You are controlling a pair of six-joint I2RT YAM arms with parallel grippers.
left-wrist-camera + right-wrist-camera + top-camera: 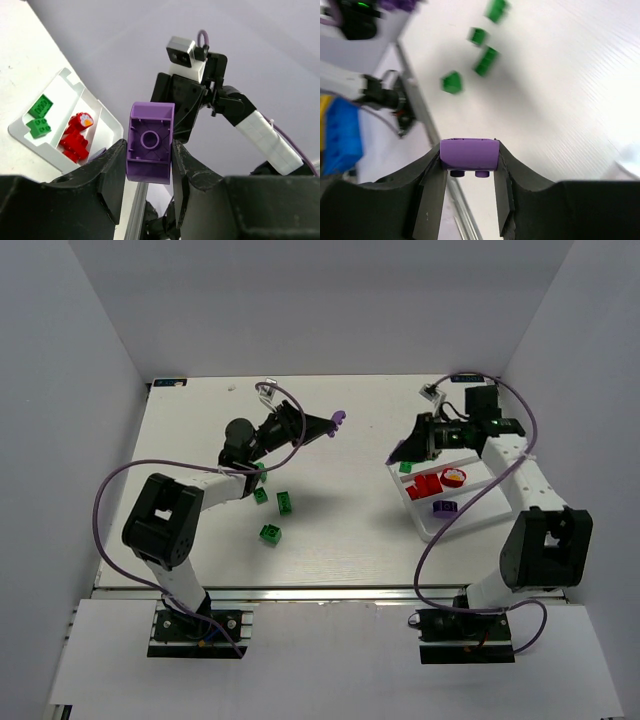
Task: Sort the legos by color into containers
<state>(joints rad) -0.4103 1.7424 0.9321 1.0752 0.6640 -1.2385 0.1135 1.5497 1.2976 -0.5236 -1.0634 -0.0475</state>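
- Four loose green legos (270,534) lie on the table (340,540) beside the left arm.
- To the right, the white tray (68,80) holds a purple lego (444,508) in its nearest compartment. Red legos (430,485) sit in the middle one and green pieces (406,467) in the farthest.
- The right gripper (469,162) hangs at the tray's far left end, its fingers pinching a second purple lego (469,152).
- Farthest out, the left gripper (149,150) is raised above the table, clamped on a third purple lego (150,137) whose hollow underside faces the wrist camera.
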